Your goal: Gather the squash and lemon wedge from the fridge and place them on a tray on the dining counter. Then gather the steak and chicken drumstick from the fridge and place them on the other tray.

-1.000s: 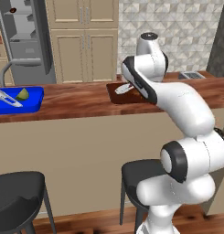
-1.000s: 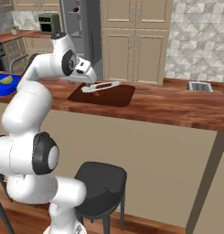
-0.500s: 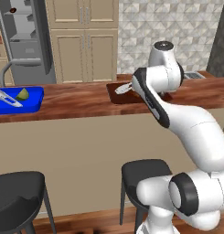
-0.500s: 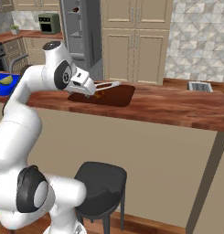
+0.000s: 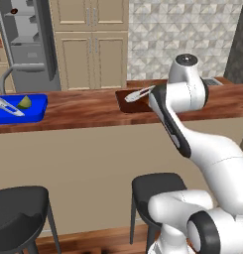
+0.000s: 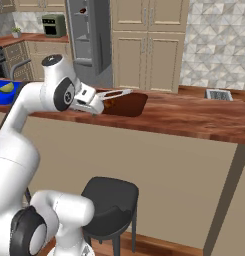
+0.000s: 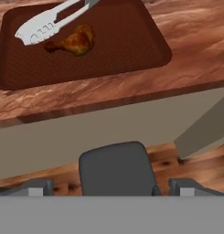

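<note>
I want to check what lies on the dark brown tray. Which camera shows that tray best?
The hand view: the brown tray is seen from above, holding a drumstick and tongs. The left base view shows a low sliver beside the arm; the right base view shows mainly its side.

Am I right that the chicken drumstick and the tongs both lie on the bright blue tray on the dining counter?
Not quite: the chicken drumstick and the tongs lie on the dark brown tray, as the hand view shows. The bright blue tray sits further along the dining counter in the left base view.
</note>
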Motion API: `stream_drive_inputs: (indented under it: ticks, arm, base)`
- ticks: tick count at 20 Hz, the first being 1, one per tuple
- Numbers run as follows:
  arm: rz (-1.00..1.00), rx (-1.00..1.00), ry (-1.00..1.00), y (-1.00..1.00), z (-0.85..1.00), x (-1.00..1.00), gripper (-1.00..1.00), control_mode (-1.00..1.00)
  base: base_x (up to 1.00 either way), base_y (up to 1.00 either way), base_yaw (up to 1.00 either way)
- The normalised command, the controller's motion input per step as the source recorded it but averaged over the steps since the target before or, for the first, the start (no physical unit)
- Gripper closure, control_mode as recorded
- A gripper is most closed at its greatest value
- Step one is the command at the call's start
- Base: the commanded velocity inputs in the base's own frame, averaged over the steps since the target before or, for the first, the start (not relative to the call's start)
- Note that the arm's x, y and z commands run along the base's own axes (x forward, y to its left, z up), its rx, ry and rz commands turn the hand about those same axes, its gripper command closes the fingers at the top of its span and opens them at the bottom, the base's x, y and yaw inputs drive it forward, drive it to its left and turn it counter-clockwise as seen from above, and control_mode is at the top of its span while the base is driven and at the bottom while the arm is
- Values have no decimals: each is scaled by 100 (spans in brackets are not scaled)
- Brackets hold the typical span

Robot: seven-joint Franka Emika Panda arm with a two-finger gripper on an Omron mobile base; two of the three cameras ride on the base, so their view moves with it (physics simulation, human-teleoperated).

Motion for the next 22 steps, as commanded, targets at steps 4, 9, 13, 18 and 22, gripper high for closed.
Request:
stream_drive_inputs:
  ticks: [4,9,13,18,22]
  arm:
    - [0,0,-5,-12,0,-27,-100,-100]
    - [-1,0,-1,-8,0,-13,-100,100]
    - [0,0,0,0,0,0,-100,100]
    - [0,0,0,0,0,0,-100,100]
    - [0,0,0,0,0,0,-100,100]
  base:
    - [0,0,0]
    - [-44,-62,-4]
    - [-23,-99,-9]
    - [0,-100,-11]
    - [1,-100,-11]
